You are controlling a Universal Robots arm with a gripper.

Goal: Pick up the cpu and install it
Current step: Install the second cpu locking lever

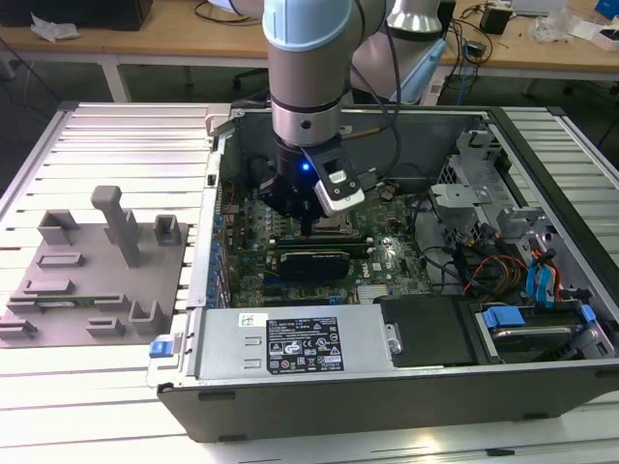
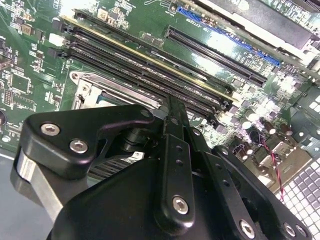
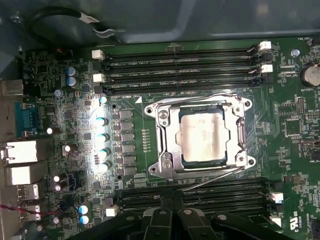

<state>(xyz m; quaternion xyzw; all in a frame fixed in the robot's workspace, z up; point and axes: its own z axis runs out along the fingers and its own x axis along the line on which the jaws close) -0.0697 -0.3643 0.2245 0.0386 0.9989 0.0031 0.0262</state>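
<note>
Silver cpu [image 3: 202, 136] sits in its socket [image 3: 165, 162]; fingers [image 3: 172, 220] clenched together, grasping nothing.

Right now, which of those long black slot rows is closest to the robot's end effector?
The memory slots on the CPU socket's side facing the end effector.

We count one cpu [image 3: 203, 135] in one socket frame [image 3: 166, 161]; one gripper [image 3: 172, 216]; one computer case [image 1: 290, 411]; one grey fixture tray [image 1: 92, 290]; one power supply [image 1: 295, 343]
</note>
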